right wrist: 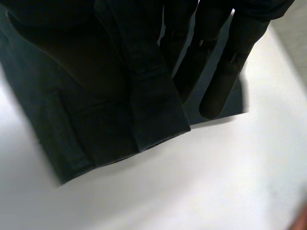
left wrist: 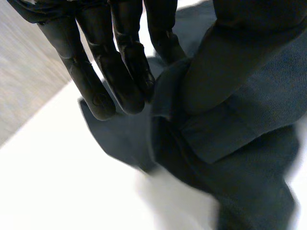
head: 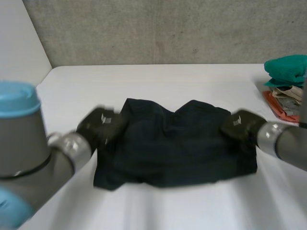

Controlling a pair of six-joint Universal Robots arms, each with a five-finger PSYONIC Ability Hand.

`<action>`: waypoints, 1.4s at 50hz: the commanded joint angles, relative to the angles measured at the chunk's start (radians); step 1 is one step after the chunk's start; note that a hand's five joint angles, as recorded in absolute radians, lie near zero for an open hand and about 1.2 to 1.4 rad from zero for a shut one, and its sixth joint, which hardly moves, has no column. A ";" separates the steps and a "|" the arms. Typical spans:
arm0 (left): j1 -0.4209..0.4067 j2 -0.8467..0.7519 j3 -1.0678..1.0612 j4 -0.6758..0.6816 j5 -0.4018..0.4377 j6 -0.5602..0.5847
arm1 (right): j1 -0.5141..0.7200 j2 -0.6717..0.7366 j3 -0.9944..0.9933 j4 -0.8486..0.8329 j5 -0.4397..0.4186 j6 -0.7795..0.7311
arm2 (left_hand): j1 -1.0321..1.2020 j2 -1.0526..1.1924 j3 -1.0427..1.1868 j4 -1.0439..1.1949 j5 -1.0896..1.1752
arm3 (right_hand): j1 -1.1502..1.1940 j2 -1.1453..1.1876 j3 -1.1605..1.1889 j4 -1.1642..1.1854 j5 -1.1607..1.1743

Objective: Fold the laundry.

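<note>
A dark navy garment [head: 177, 143] is held up spread between my hands over the middle of the white table [head: 158, 81]. My left hand [head: 101, 125] is at its far left corner and my right hand [head: 242, 125] at its far right corner. In the left wrist view, straight fingers [left wrist: 120, 72] press a bunched edge of the garment [left wrist: 249, 120] against the thumb. In the right wrist view, a folded band of the garment [right wrist: 96, 110] hangs from between the fingers [right wrist: 225, 72] and the thumb, a little above the table.
A green folded cloth [head: 287, 69] sits on a small pile of beige and red items [head: 283, 98] at the table's far right edge. A grey wall runs behind the table.
</note>
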 commanded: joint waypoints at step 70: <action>0.101 0.179 -0.160 -0.444 0.222 0.091 | 0.086 -0.044 0.145 0.201 0.020 -0.142 | 0.267 0.205 0.206 0.197 0.236 | 0.308 0.234 0.218 0.200 0.213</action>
